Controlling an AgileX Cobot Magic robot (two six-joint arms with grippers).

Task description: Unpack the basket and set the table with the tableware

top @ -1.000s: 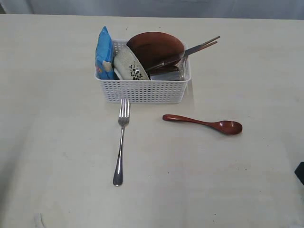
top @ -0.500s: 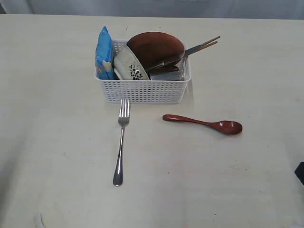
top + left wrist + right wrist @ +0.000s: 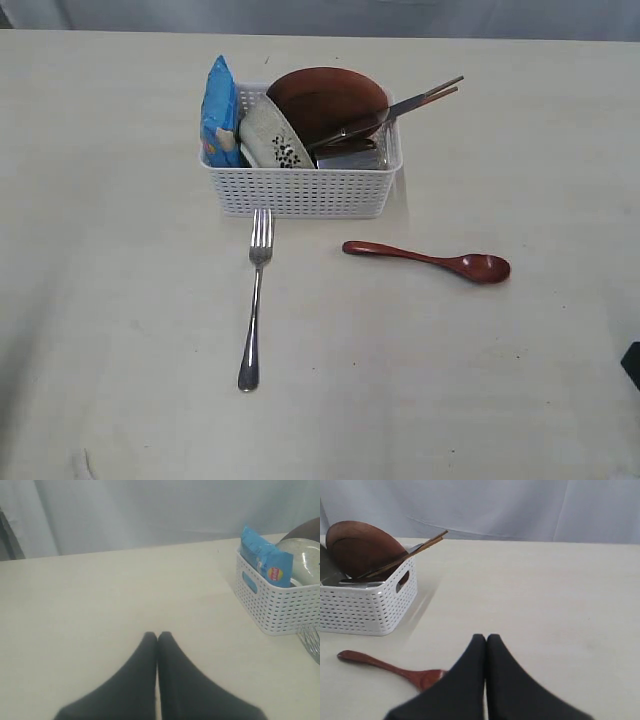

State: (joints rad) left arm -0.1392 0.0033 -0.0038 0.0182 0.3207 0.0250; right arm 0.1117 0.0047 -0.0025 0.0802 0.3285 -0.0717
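One white basket [image 3: 300,190] on the pale table [image 3: 120,320], toward its far side; inside it, one round brown plate [image 3: 325,100] propped on edge, one off-white floral bowl [image 3: 275,135] tilted in front of it, one steel cup [image 3: 350,158] low behind the front wall, two chopsticks [image 3: 440,92] slanting out over the right rim, one grey knife [image 3: 400,106] lying along them, one blue chip bag [image 3: 218,110] upright at the left end; out on the table, one steel fork [image 3: 254,300] just in front of the basket, tines toward it, and one dark red spoon [image 3: 430,260] to its right, apart from both; two grippers, left gripper [image 3: 157,636] and right gripper [image 3: 486,637], each with fingers pressed together, holding nothing.
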